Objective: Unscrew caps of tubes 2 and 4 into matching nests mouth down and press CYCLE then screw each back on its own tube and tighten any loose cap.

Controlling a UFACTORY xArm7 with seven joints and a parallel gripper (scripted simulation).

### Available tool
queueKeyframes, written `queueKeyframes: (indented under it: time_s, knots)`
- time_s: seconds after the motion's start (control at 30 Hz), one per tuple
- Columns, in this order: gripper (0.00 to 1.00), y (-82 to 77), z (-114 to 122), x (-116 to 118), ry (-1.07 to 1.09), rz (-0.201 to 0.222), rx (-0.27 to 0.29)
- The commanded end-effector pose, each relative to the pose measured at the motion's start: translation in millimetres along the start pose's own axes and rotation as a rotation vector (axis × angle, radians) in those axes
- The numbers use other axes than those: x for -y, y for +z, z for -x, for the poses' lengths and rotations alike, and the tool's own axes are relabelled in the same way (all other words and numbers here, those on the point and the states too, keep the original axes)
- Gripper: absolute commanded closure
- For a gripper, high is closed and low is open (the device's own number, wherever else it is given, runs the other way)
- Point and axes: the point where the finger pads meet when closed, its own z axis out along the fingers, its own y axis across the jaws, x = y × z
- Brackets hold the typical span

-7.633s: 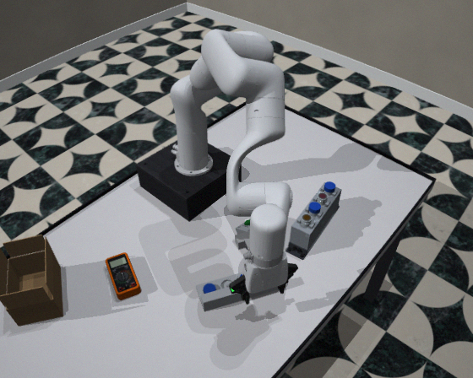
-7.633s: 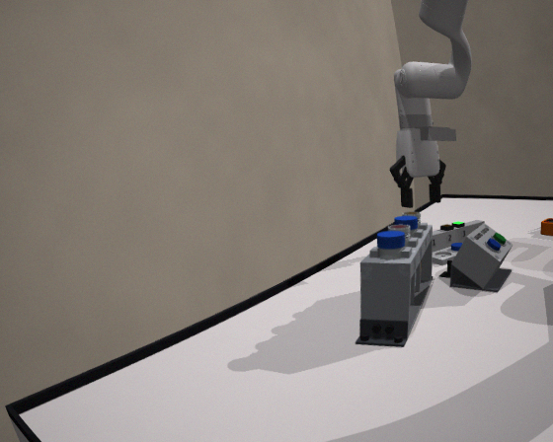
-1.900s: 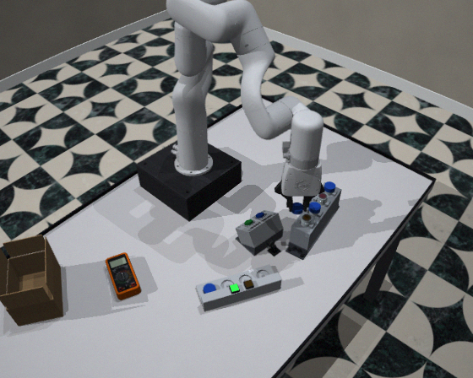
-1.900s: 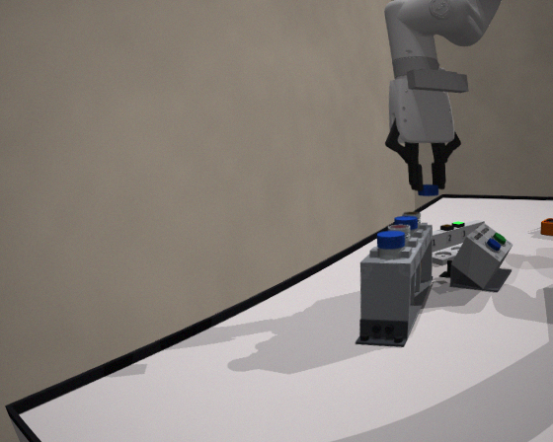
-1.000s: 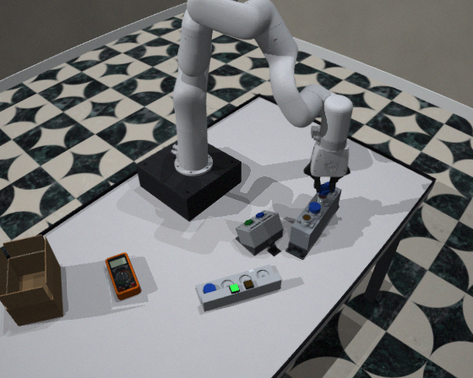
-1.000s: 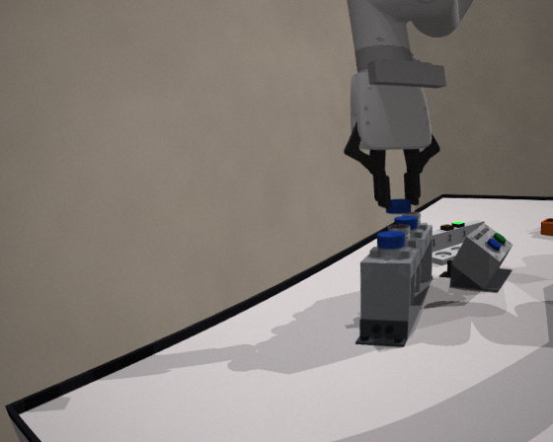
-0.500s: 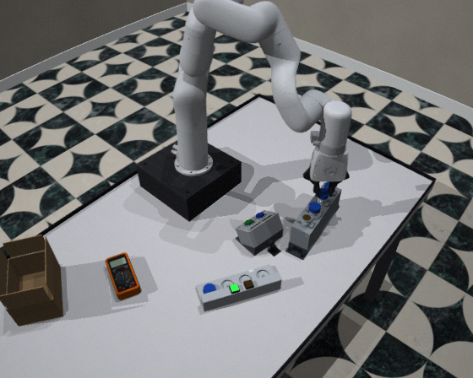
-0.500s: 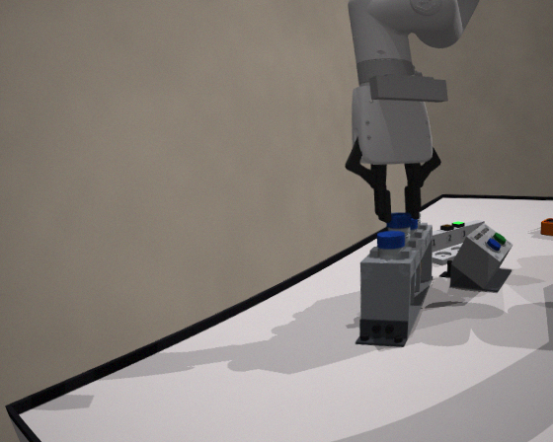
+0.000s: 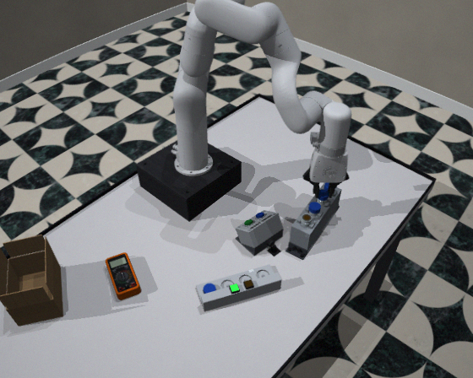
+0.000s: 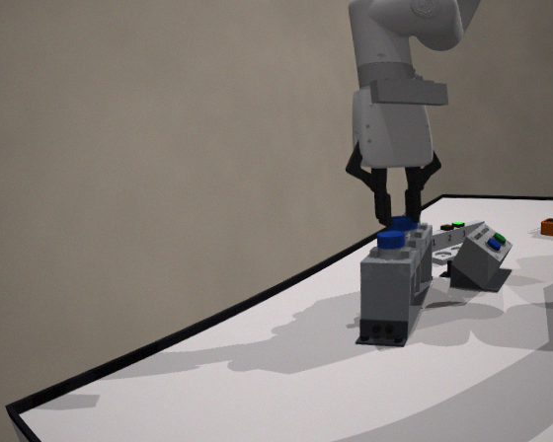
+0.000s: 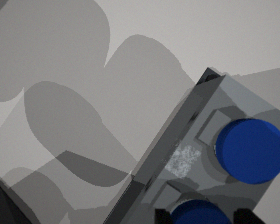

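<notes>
From above, the claw [image 9: 325, 191] hangs straight down over the decapping station [image 9: 312, 231], closed on a blue cap [image 9: 323, 194]. The green lamp [image 9: 234, 288] glows, so recapping is due.

Side on, the cap [image 10: 402, 223] sits level at a tube mouth, ready for threading.

The wrist view shows it directly below, a neighbouring capped tube [image 11: 250, 150] beside.

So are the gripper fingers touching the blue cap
Touching. In the exterior view the two black fingers close on either side of the blue cap at the decapping station, with no gap showing.
</notes>
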Motion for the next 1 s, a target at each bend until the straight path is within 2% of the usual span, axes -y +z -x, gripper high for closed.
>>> queueKeyframes:
  time_s: [0.0,0.6,0.63,0.97]
  knots:
    - [1.00,-0.6,0.8,-1.7,0.000,0.005,0.002]
    - [1.00,4.1,0.8,-1.7,0.000,0.005,0.002]
    - [0.54,4.1,0.8,-1.7,0.000,0.005,0.002]
    - [0.54,4.1,0.8,-1.7,0.000,0.005,0.002]
